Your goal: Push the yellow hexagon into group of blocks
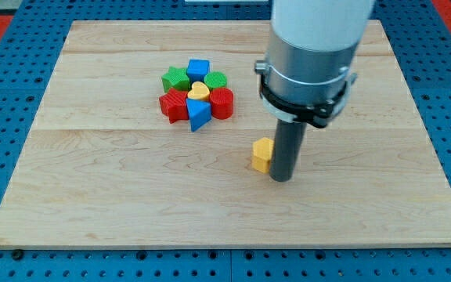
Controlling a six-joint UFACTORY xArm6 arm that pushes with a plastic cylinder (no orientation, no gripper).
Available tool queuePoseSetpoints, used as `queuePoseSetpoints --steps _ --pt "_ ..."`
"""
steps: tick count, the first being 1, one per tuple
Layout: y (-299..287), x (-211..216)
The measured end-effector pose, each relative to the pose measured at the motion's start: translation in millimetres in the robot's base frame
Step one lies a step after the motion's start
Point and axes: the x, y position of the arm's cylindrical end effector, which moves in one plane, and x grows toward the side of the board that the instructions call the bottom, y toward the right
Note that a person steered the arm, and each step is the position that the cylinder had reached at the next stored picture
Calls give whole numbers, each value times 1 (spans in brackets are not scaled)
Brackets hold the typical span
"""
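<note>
The yellow hexagon lies on the wooden board near the middle, a little right of centre. My tip rests on the board right beside it, touching or nearly touching its right side. The group of blocks sits up and to the left: a blue cube, a green block, a second green block, a yellow heart, a red block, a red cylinder-like block and a blue triangular block. The hexagon stands apart from the group.
The arm's wide grey and white body hangs over the board's upper right and hides that part. A blue pegboard surface surrounds the board on all sides.
</note>
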Motion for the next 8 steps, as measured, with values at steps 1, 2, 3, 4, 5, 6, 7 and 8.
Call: queuePoseSetpoints --steps 1,2,3,4,5,6,7,8 --pt "-24 -16" --pt "8 -25" --pt "39 -25" --pt "44 -28" --pt "45 -43" --pt "41 -47" --pt "27 -51" --pt "1 -53"
